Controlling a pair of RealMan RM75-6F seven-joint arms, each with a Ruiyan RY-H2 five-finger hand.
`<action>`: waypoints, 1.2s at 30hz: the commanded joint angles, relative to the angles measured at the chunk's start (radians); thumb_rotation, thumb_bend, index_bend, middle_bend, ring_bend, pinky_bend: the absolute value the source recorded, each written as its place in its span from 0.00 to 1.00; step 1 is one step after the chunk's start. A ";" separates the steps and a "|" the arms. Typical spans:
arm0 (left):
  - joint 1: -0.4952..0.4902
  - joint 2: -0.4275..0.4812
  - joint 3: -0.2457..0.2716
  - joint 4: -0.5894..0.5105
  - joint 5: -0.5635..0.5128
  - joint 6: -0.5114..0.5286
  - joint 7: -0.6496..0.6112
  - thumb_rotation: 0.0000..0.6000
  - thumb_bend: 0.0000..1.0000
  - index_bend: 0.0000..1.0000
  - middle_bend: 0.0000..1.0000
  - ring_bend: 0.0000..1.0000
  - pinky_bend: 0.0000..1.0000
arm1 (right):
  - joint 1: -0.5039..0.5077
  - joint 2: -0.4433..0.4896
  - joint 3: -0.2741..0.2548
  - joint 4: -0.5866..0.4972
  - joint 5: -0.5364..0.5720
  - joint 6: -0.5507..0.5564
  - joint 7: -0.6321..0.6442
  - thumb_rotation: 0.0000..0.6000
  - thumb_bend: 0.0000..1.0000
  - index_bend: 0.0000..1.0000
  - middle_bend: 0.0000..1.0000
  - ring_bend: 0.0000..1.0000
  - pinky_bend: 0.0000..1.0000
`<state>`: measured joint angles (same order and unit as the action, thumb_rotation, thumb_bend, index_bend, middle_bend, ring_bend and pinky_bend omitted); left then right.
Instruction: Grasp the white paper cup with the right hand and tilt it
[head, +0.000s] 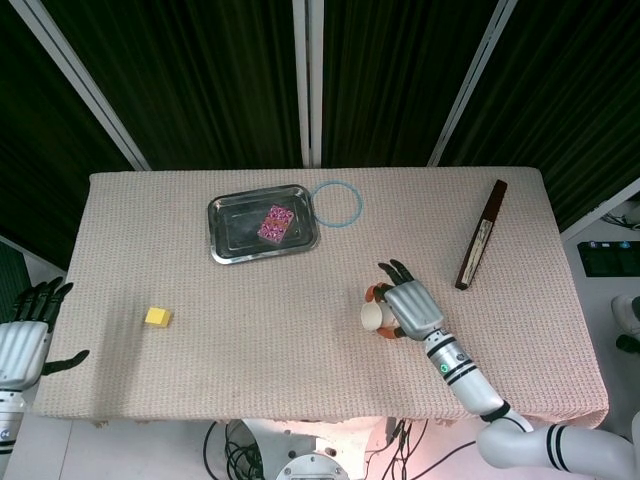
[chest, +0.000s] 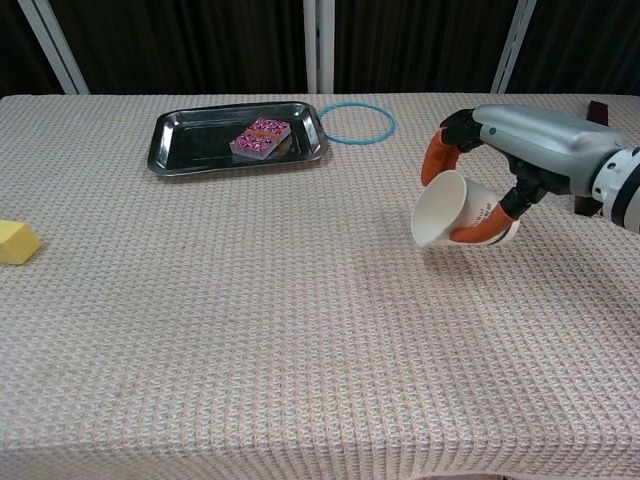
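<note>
The white paper cup (chest: 447, 207) (head: 373, 316) is tilted on its side above the table, its mouth facing left and slightly up. My right hand (chest: 510, 160) (head: 412, 308) grips it, orange-tipped fingers curled over the top and thumb under the body. The cup's base shows past the thumb. My left hand (head: 28, 328) hangs off the table's left edge with fingers apart and nothing in it; the chest view does not show it.
A steel tray (head: 232, 238) (chest: 190, 148) holding a pink patterned block (head: 275, 222) lies at the back, with a blue ring (head: 337, 203) beside it. A yellow cube (head: 157, 317) (chest: 17, 241) sits at the left. A dark flat stick (head: 481, 233) lies at the right.
</note>
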<state>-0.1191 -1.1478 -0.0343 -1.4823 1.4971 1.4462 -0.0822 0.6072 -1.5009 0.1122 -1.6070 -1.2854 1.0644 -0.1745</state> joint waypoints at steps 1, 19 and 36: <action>-0.001 -0.001 0.000 0.001 0.000 -0.003 0.000 1.00 0.02 0.07 0.02 0.00 0.07 | -0.065 -0.080 0.052 0.125 -0.093 0.056 0.648 1.00 0.08 0.50 0.46 0.07 0.00; -0.003 -0.011 -0.001 0.016 0.006 0.004 -0.009 1.00 0.02 0.07 0.02 0.00 0.08 | -0.057 -0.247 -0.033 0.562 -0.258 0.047 1.282 1.00 0.15 0.49 0.42 0.07 0.00; -0.002 -0.012 -0.001 0.018 0.010 0.009 -0.010 1.00 0.02 0.07 0.02 0.00 0.07 | -0.059 -0.221 -0.109 0.624 -0.332 0.098 1.208 1.00 0.00 0.03 0.10 0.00 0.00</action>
<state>-0.1212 -1.1600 -0.0353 -1.4646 1.5068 1.4550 -0.0925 0.5502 -1.7309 0.0091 -0.9758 -1.6118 1.1565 1.0405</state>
